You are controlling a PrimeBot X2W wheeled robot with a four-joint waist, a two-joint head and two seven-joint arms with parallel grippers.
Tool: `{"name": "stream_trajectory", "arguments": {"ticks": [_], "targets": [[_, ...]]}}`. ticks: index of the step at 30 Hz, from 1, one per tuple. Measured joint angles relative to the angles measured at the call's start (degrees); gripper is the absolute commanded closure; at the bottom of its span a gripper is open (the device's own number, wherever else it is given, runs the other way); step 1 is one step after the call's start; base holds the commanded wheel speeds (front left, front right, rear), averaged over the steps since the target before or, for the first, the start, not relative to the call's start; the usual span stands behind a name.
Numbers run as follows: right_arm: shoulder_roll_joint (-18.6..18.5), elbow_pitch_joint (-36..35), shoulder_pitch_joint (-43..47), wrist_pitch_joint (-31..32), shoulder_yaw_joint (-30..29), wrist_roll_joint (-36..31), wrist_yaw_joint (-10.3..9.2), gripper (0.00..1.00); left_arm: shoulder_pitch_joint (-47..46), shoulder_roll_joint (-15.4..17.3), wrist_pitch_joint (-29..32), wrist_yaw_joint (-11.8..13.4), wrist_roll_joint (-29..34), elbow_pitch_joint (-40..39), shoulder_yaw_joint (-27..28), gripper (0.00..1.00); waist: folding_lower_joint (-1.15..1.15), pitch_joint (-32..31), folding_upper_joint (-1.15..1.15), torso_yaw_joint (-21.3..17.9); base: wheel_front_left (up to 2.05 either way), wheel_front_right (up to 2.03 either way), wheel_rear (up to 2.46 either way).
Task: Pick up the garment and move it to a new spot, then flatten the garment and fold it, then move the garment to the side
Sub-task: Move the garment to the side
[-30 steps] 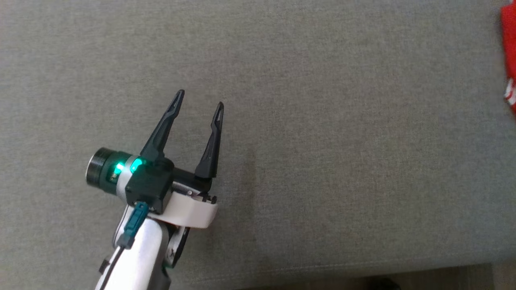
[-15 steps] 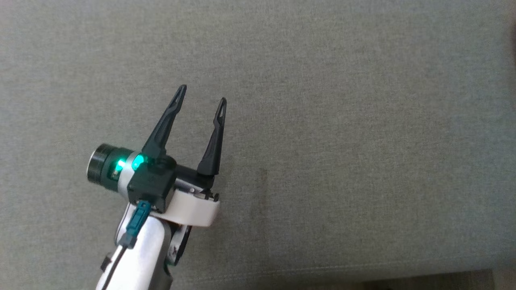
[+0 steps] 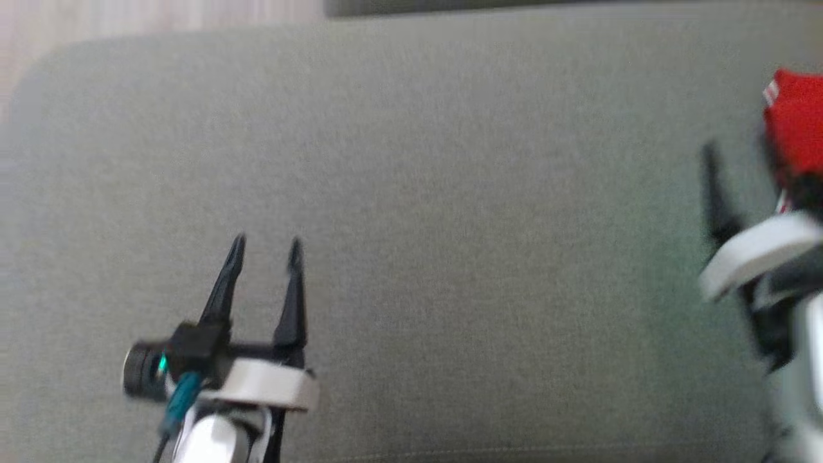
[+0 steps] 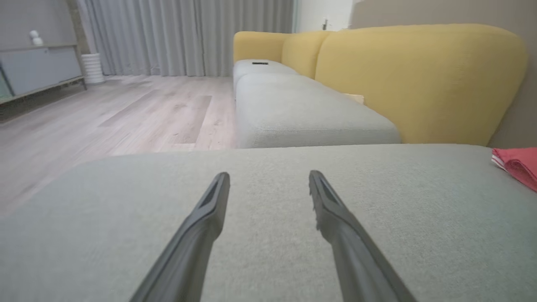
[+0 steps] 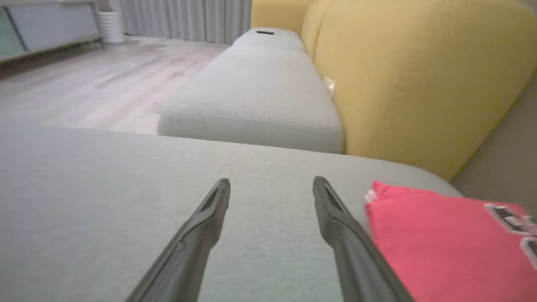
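**Head view.** Left gripper, lower left: fingers apart, empty, over the bare grey cushion. Right gripper, right edge, blurred: seemingly spread, holding nothing. Garment, red, upper right, just past the right fingertips. The right arm is much the nearer.

**Left wrist view.** Fingers parted. Garment at the far right edge, well apart.

**Right wrist view.** Fingers plainly parted, which settles what the head view smears. Garment at lower right, just beside the right-hand finger, with pale-edged dark print partly visible. Its long axis probably runs off-frame to the right.

Wide open run across grey cushion, red garment at right edge, yellow backrest beyond
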Motion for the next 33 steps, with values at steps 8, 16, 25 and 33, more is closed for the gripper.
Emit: {"name": "stream_trajectory", "arguments": {"ticks": [8,16,25,33], "targets": [[6.86,9.27,10.07,-15.69,8.83,6.06,0.0,0.0,8.7,-0.74,0.01,1.37,-3.49,0.44,5.09,0.0,-0.01,-8.93,0.0,1.43,0.0,0.0,0.0],[8.04,9.43,15.75,-23.37,11.6,5.44,0.0,0.0,14.2,-0.68,0.01,-0.56,-1.21,-1.52,6.77,0.0,0.01,-14.36,0.0,3.01,0.0,0.0,0.0],[9.85,1.91,24.46,-23.4,8.34,2.45,0.0,0.0,17.94,-0.66,0.01,-4.69,1.63,-3.03,6.48,0.0,0.01,-17.05,0.0,3.41,0.0,0.0,0.0],[11.02,1.14,28.19,-23.46,7.22,0.96,0.0,0.0,18.29,-0.68,0.01,-5.27,3.13,-3.41,6.38,0.0,0.01,-17.94,0.0,2.85,0.0,0.0,0.0]]}}
